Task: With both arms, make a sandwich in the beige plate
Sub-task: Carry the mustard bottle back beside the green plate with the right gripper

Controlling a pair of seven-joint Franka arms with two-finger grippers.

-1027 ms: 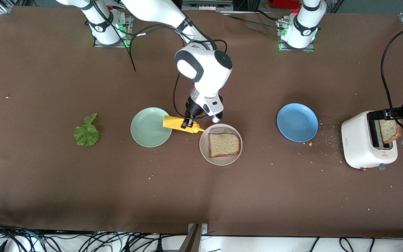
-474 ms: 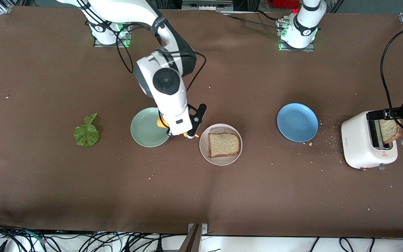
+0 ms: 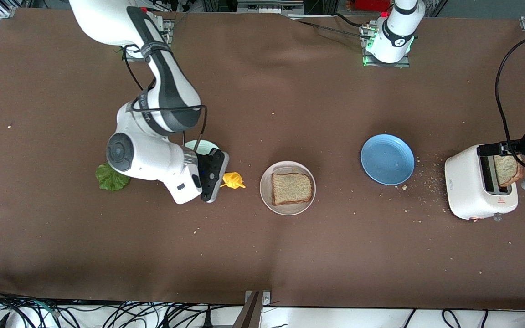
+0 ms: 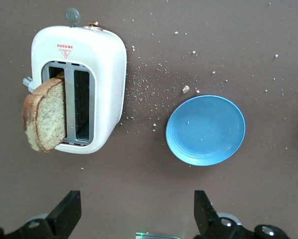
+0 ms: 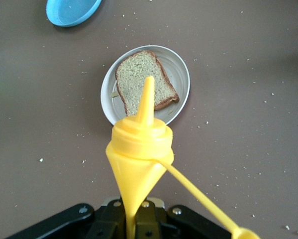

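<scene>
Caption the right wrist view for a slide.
Right gripper shut on yellow squeeze bottle, nozzle toward bread slice on beige plate.

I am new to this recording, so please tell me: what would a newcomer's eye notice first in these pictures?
First, the right gripper, shut on a yellow squeeze bottle, near the mint-green plate. Next, one bread slice lies on the beige plate mid-table. Toward the left arm's end, another slice sticks out of the white toaster, with the left gripper open above.

The right arm hides most of the mint-green plate (image 3: pixel 202 146) (and part of the lettuce leaf (image 3: pixel 107 178)).
</scene>
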